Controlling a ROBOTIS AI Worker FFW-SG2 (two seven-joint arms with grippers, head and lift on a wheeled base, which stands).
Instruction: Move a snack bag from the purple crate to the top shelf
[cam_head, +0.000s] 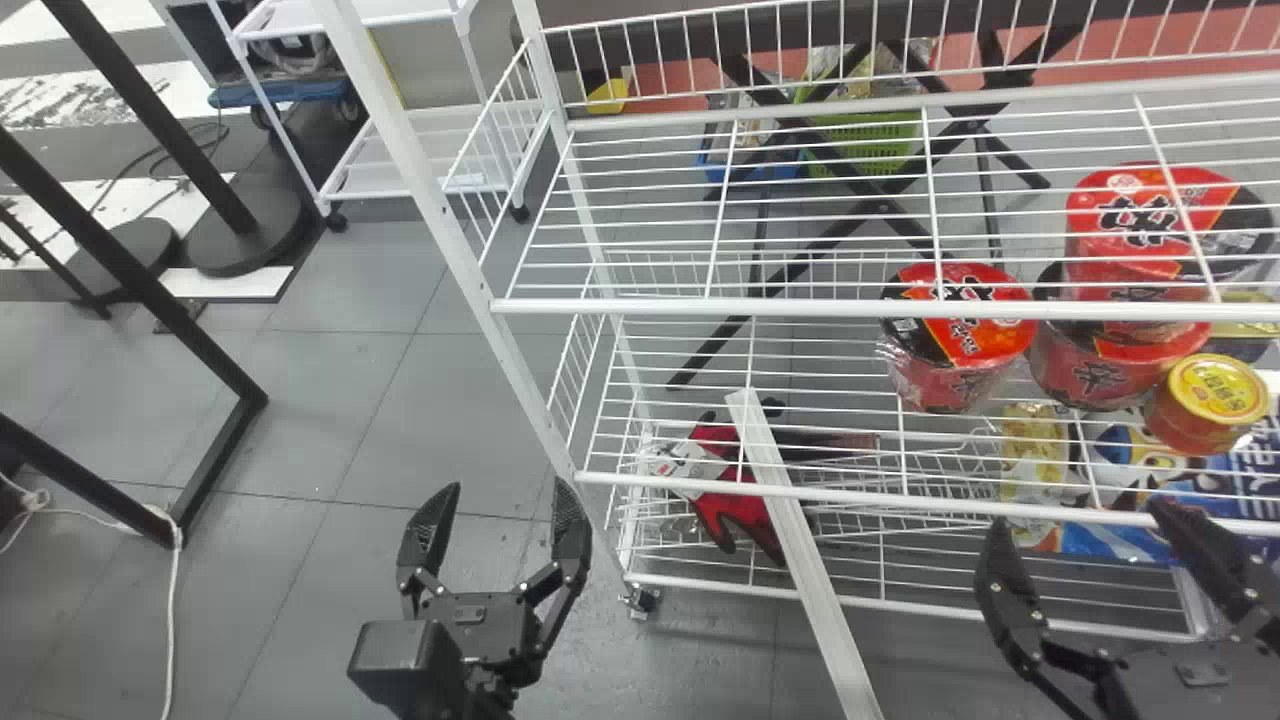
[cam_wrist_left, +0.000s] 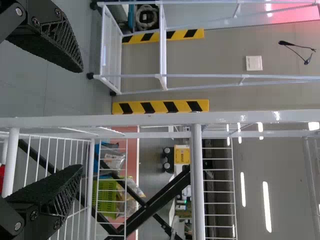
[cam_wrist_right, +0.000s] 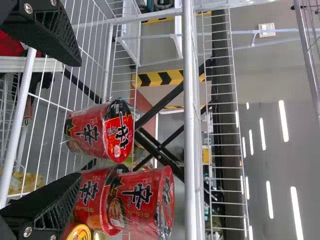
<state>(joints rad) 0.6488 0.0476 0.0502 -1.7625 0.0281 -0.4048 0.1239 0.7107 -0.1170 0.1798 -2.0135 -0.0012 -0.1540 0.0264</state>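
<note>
Gray floor tiles (cam_head: 350, 400) stretch beneath the left gripper (cam_head: 508, 488) and right gripper (cam_head: 1080, 518), both with flat black fingers spread wide, gripping nothing. On the white wire rack (cam_head: 700, 307) beyond, one yellow-lidded jar (cam_head: 1217, 390) sits near three red instant-noodle cups (cam_head: 960, 325), film-wrapped, boldly lettered, two stacked. Printed snack bags (cam_head: 1145, 455) lie below; which is the task's cannot be told. Farther back sits one green slatted basket (cam_head: 865, 140).

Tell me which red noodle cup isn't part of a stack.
The leftmost cup in the head view stands singly; beside it, an upper cup rests on a lower cup.
</note>
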